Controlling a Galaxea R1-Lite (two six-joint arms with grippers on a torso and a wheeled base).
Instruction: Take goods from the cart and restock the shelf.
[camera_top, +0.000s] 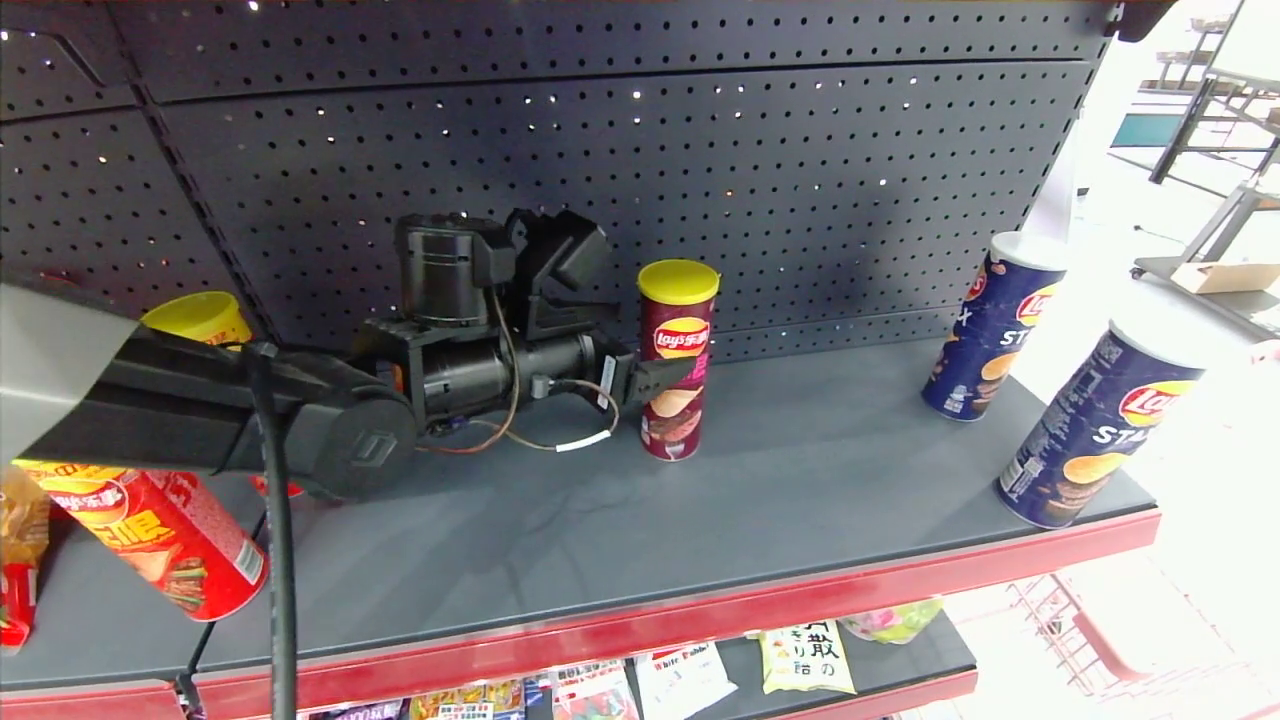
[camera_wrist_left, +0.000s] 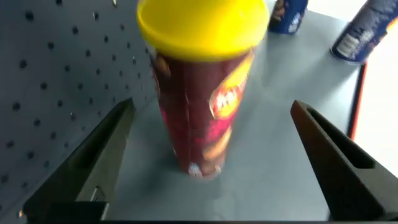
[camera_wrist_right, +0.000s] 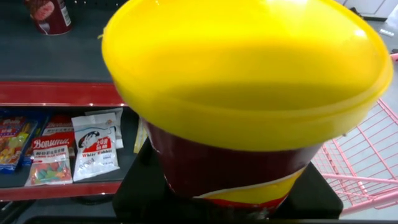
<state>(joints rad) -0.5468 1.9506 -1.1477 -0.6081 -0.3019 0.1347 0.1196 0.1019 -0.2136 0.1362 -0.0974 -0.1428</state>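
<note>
On the shelf (camera_top: 800, 470), straddles the maroon can (camera_top: 682, 335) with left gripper (camera_wrist_left: 212, 109) fingers (camera_wrist_left: 99, 155) spread, not touching. Clamps a maroon can (camera_wrist_right: 249, 168) in right gripper (camera_wrist_right: 236, 211).

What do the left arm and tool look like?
Left arm: pale grey upper shell, black links, a round embossed joint cap; a black cable alongside, thin brown and white wires looping at the wrist. Its tool has black tapered fingers.

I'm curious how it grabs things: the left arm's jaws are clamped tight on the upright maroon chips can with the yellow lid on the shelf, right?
Not quite: the left arm's jaws are not clamped. In the left wrist view they stand wide open, with a gap to the maroon chips can on each side. The can does stand upright on the shelf, yellow lid on.
</note>
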